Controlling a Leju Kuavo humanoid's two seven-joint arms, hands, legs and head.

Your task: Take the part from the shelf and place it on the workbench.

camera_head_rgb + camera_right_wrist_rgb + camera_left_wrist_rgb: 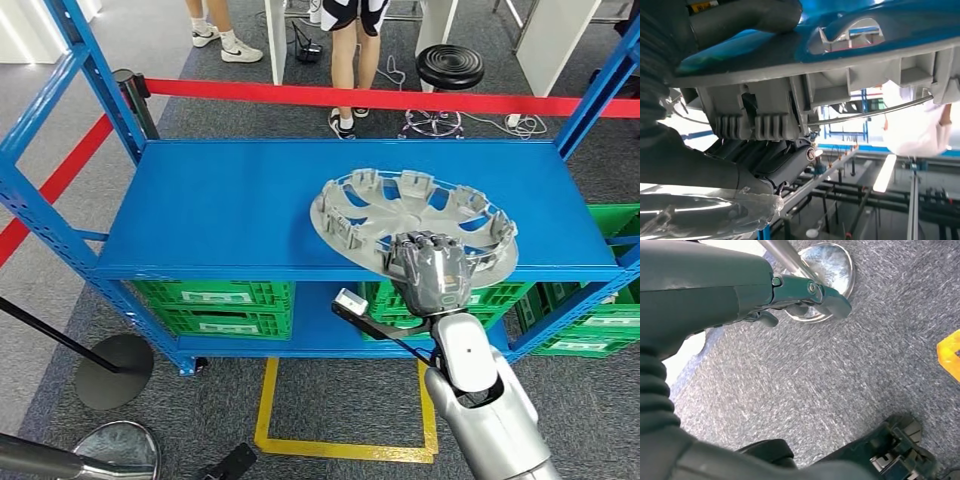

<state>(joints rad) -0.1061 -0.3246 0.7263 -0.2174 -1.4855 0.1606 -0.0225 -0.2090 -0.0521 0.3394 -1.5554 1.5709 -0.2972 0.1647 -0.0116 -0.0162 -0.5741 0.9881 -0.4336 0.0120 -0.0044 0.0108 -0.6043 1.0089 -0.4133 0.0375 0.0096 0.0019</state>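
The part is a grey wheel cover [407, 205] lying on the right half of the blue shelf's top board [226, 210], its near rim jutting past the front edge. My right hand [432, 268] grips that near rim. In the right wrist view the ribbed rim [866, 75] sits between my thumb [749, 17] and my dark fingers [787, 162]. My left hand [715, 295] hangs low over grey carpet, fingers stretched out and holding nothing.
Green crates [219, 305] fill the lower shelf. Red barrier tape [377, 98] runs behind the shelf, with a black stool [450, 66] and a person's legs [355, 60] beyond. A stanchion base [113, 370] and a shiny round base [121, 450] stand on the floor at left, near yellow floor marking [340, 445].
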